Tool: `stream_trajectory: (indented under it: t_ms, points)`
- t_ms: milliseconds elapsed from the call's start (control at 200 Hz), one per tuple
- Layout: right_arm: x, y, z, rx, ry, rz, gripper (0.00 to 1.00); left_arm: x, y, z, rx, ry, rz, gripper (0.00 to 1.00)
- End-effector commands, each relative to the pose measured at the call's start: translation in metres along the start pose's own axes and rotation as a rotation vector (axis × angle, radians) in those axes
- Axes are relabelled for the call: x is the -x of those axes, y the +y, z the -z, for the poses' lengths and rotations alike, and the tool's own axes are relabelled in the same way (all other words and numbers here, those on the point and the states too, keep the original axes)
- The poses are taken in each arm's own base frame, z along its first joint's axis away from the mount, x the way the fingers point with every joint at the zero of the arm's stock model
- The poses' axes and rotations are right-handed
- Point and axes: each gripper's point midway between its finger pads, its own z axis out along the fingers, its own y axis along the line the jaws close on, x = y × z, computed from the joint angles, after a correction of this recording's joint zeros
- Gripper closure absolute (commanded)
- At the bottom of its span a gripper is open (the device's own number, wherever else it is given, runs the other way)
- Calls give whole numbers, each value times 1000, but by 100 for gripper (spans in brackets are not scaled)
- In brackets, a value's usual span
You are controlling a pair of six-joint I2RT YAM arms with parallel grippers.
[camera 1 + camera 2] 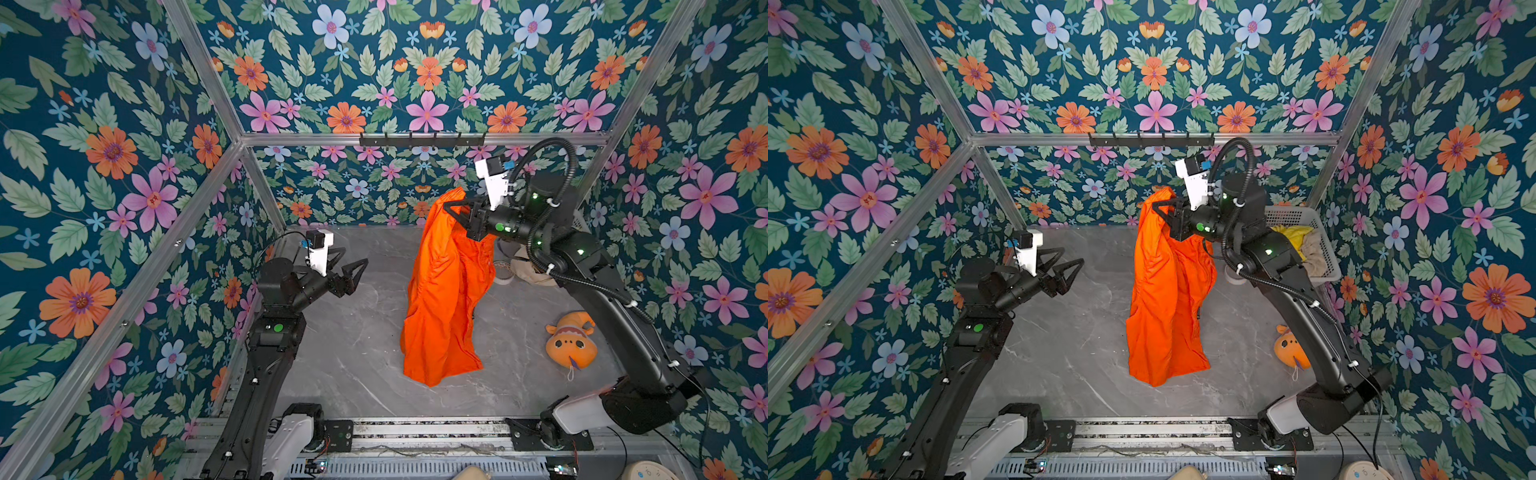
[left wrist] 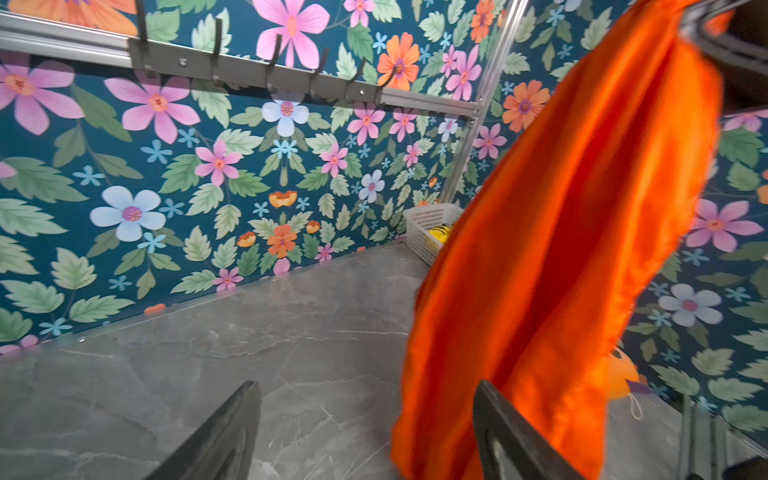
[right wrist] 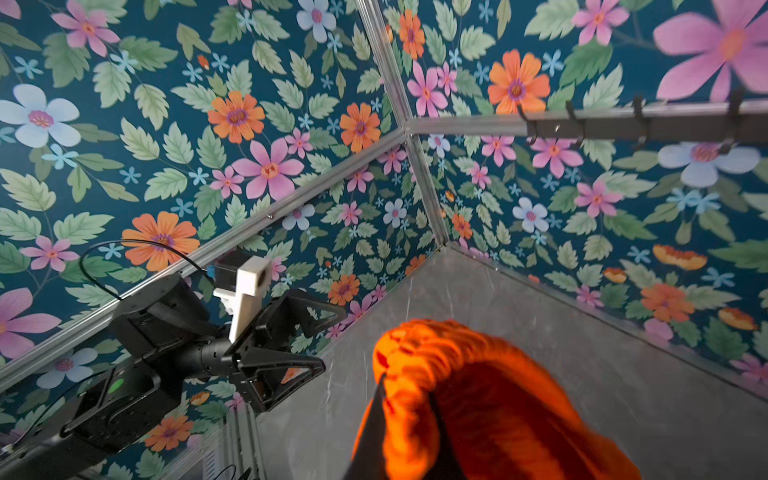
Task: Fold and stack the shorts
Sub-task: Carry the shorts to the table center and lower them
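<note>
Fingers of the right gripper (image 1: 451, 205) clench the orange shorts (image 1: 440, 291) by one bunched edge; the left gripper (image 1: 356, 255) gapes empty. So small a pinch could slip.

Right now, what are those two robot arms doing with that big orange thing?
The right end effector is shut on the top of the orange shorts, holding them up so they hang down toward the grey table. The left end effector is open and empty, off to the side, not touching them. Nothing is folded yet. The yellow shorts and beige shorts sit in the white basket at the back, and a plush fish toy lies on the table.
</note>
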Motion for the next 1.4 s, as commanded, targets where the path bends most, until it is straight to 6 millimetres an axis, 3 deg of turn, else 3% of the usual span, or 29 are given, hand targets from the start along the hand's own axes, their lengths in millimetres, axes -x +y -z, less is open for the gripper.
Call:
stream_trajectory:
  t_ms: [0, 135, 265, 375, 470, 570, 675, 760, 855, 890, 1070, 1145, 1190, 1245, 1305, 1395]
  points:
    - [6, 3, -18, 32, -37, -12, 100, 5, -19, 3, -97, -11, -58, 18]
    - [11, 10, -48, 84, -25, -5, 100, 9, -16, 2, -71, -13, -87, 18]
    - [34, 21, -84, 145, -44, 20, 100, 20, 17, 4, 129, -37, -90, 18]
    - [62, 38, -92, 177, -88, 99, 100, 31, 30, 9, 225, -53, -105, 17]
    - [57, 36, -98, 175, -66, 129, 100, 31, 27, 9, 212, -44, -114, 17]
    - [19, 30, -106, 179, 71, 109, 100, 19, 28, 8, 207, -4, -115, 17]
    - [-47, 28, -107, 184, 239, 189, 100, 0, 29, 11, 208, 30, -126, 17]
    - [-99, 29, -97, 186, 311, 338, 100, -15, 33, 12, 225, 47, -120, 17]
    - [-143, 15, -80, 146, 376, 356, 100, -31, 39, 10, 237, 96, -91, 17]
    - [-151, 14, -65, 135, 399, 371, 100, -37, 40, 9, 236, 116, -80, 17]
    - [-260, -3, -22, 113, 692, 414, 100, -64, 49, 5, 248, 178, -19, 18]
    - [-294, -7, -3, 92, 793, 323, 100, -74, 52, 4, 257, 200, 10, 18]
    - [-311, -7, 7, 83, 835, 233, 93, -80, 53, 4, 261, 209, 27, 19]
    - [-324, -2, 18, 70, 858, 105, 71, -85, 54, 4, 262, 217, 46, 19]
    - [-326, 0, 27, 5, 843, -48, 58, -91, 55, 4, 268, 225, 63, 19]
    - [-321, 4, 41, -81, 785, -263, 47, -99, 57, 4, 273, 239, 90, 19]
